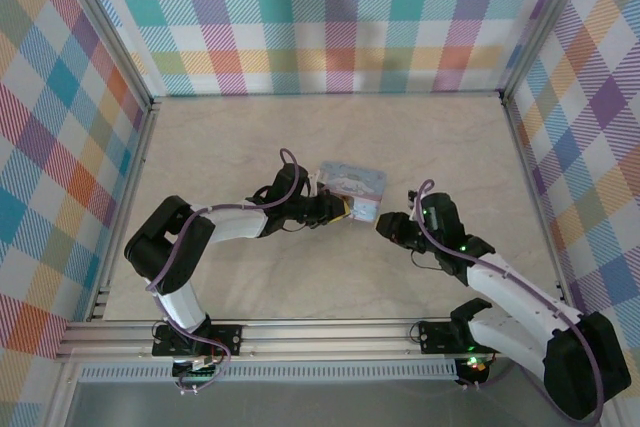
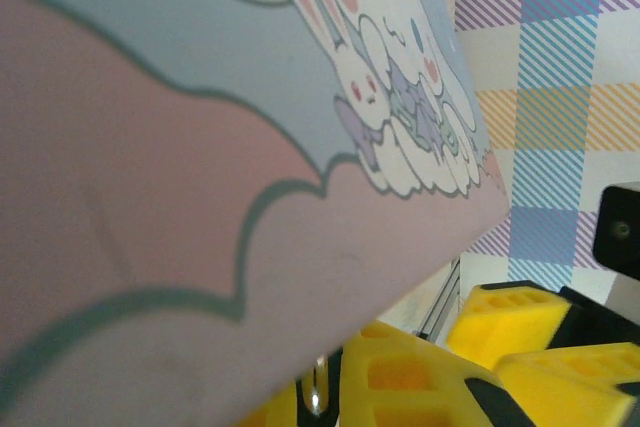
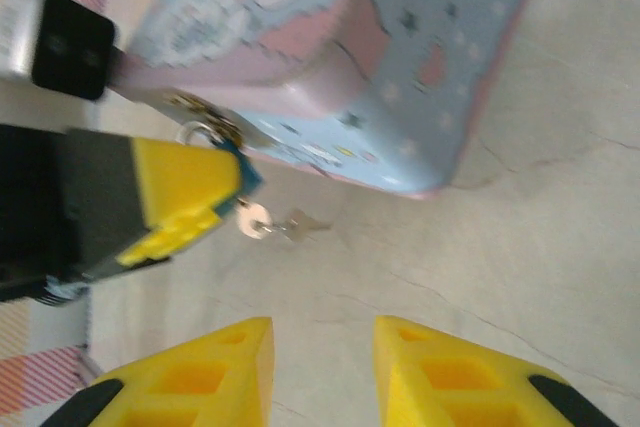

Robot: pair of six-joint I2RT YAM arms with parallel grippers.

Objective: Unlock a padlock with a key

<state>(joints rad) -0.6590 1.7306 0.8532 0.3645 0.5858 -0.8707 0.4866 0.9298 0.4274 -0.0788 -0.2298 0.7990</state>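
The left fingers (image 3: 170,197) grip the padlock (image 3: 246,171) at the edge of the tin (image 3: 400,67). The right fingers (image 3: 200,377) stand open, the key (image 3: 292,223) just ahead of their tips

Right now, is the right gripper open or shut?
Open: the right gripper has its fingers apart, bare table between them, nothing held.

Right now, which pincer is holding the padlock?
The left pincer: it grips the padlock beside the tin. The right pincer is open, short of it.
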